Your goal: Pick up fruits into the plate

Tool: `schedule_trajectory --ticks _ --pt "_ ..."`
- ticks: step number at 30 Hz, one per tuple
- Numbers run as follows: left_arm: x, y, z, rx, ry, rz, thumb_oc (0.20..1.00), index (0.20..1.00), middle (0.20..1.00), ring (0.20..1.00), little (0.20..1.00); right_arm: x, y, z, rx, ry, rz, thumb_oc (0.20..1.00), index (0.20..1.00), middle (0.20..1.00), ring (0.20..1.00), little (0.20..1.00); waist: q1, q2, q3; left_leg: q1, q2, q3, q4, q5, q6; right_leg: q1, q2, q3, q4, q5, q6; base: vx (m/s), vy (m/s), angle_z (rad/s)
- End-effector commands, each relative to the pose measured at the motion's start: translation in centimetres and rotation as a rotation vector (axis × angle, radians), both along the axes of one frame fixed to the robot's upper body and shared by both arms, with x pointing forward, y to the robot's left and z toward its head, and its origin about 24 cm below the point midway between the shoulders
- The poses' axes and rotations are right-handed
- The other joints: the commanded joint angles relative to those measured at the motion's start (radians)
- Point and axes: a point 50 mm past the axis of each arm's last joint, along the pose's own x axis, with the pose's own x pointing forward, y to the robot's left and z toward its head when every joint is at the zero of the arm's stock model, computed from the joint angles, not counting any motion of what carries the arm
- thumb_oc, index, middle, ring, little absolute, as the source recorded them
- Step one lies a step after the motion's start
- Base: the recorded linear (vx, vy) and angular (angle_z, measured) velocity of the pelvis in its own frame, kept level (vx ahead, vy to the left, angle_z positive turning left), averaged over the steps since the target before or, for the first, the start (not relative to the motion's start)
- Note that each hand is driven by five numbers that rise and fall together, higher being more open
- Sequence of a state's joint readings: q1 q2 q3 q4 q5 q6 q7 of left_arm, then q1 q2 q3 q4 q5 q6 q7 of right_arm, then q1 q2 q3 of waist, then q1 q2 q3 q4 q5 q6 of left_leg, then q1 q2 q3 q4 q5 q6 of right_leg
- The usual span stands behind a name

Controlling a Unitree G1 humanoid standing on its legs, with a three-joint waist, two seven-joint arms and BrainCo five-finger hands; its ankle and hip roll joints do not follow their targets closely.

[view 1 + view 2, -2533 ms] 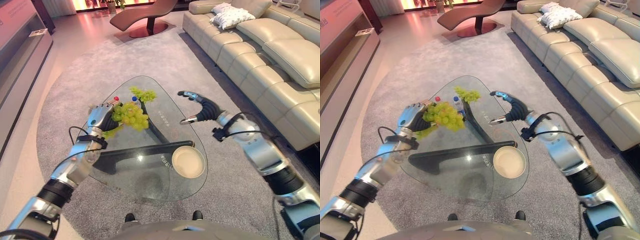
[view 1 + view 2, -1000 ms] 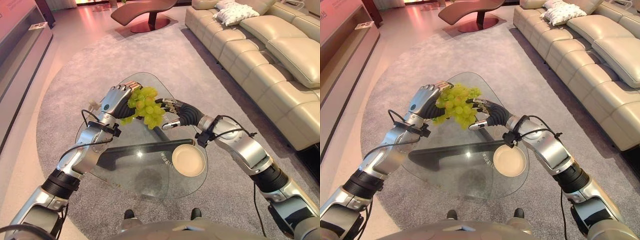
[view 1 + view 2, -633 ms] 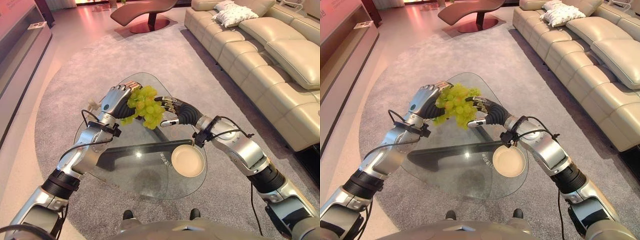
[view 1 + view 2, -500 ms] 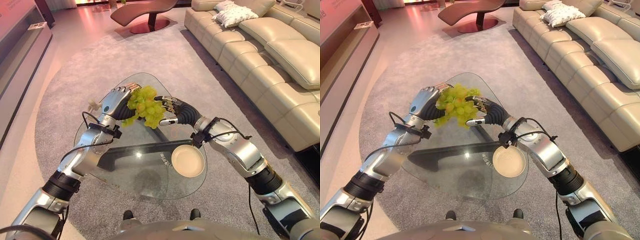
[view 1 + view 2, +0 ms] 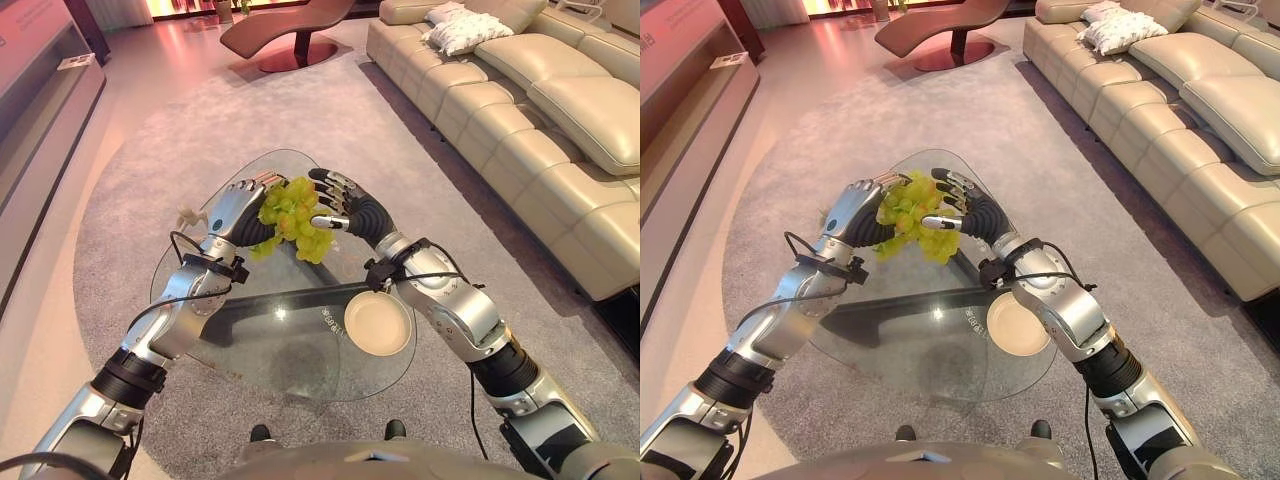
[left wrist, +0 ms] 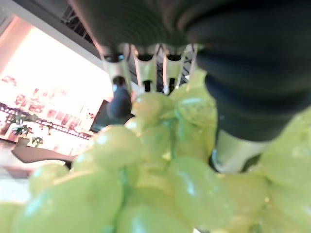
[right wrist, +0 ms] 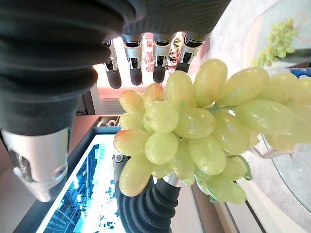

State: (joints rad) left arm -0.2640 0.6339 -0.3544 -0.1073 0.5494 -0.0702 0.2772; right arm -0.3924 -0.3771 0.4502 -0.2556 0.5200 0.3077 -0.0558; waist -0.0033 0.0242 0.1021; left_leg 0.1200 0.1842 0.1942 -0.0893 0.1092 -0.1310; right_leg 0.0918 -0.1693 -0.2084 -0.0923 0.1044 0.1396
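Note:
My left hand point(image 5: 236, 210) is shut on a bunch of green grapes point(image 5: 297, 215), held in the air above the far part of the glass table point(image 5: 270, 355). In the left wrist view the grapes point(image 6: 146, 184) lie against the palm under curled fingers. My right hand point(image 5: 350, 205) is open right beside the bunch, with its fingers point(image 7: 146, 68) reaching over the top of the grapes point(image 7: 189, 126) and its thumb point(image 5: 936, 222) at their side. A round cream plate point(image 5: 378, 323) sits on the table's near right part. A second bunch of grapes point(image 7: 278, 40) lies on the glass.
The table has a dark base point(image 5: 262, 303) under the glass and stands on a grey rug. A long beige sofa point(image 5: 560, 120) runs along the right. A brown lounge chair point(image 5: 290, 25) stands far back. A low cabinet point(image 5: 40, 90) lines the left.
My left hand has lifted the grapes up and to the right. My right hand has swung left from the table's right side to close in on the bunch.

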Motion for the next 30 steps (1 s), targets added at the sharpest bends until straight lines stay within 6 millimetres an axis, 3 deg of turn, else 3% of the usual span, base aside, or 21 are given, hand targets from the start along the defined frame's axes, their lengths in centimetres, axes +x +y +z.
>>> schedule_trajectory --ticks 1,9,13,19,30 --pt "-0.5 -0.6 4.7 -0.034 -0.246 -0.083 0.200 0.200 0.200 0.200 0.200 -0.6 1.2 1.5 0.072 0.006 0.109 1.000 1.000 1.000 1.000 1.000 0.007 -0.037 -0.006 0.006 -0.015 0.006 0.026 -0.083 0.028 0.027 -0.066 -0.026 0.038 -0.040 0.032 0.00 0.000 0.00" --pt "-1.2 -0.9 5.6 -0.047 -0.322 -0.127 0.200 0.200 0.200 0.200 0.200 -2.5 3.4 -1.8 0.133 0.349 0.355 1.000 1.000 1.000 1.000 1.000 0.021 -0.050 -0.010 0.014 -0.009 0.005 0.021 -0.084 0.021 0.041 -0.064 -0.043 0.035 -0.047 0.031 0.01 -0.009 0.00" --pt "-0.9 -1.7 9.4 -0.040 -0.385 -0.125 0.200 0.200 0.200 0.200 0.200 -3.5 5.6 -2.6 0.155 0.546 0.476 1.000 1.000 1.000 1.000 1.000 0.026 -0.058 -0.023 0.013 -0.007 0.002 0.022 -0.080 0.015 0.045 -0.066 -0.052 0.041 -0.052 0.031 0.02 -0.010 0.03" --pt "-0.5 -1.7 12.6 -0.034 -0.418 -0.108 0.200 0.200 0.200 0.200 0.200 -4.2 6.5 -2.7 0.168 0.633 0.534 1.000 1.000 1.000 1.000 1.000 0.025 -0.061 -0.039 0.009 -0.007 -0.002 0.019 -0.076 0.014 0.044 -0.063 -0.050 0.040 -0.053 0.031 0.02 -0.007 0.06" --pt "-0.1 -3.0 13.1 -0.011 -0.342 -0.196 0.200 0.200 0.200 0.200 0.200 -4.5 7.6 -1.8 0.245 0.632 0.571 1.000 1.000 1.000 1.000 1.000 0.016 -0.059 -0.038 0.008 -0.012 0.003 0.020 -0.075 0.014 0.039 -0.061 -0.043 0.039 -0.052 0.031 0.00 0.000 0.00"
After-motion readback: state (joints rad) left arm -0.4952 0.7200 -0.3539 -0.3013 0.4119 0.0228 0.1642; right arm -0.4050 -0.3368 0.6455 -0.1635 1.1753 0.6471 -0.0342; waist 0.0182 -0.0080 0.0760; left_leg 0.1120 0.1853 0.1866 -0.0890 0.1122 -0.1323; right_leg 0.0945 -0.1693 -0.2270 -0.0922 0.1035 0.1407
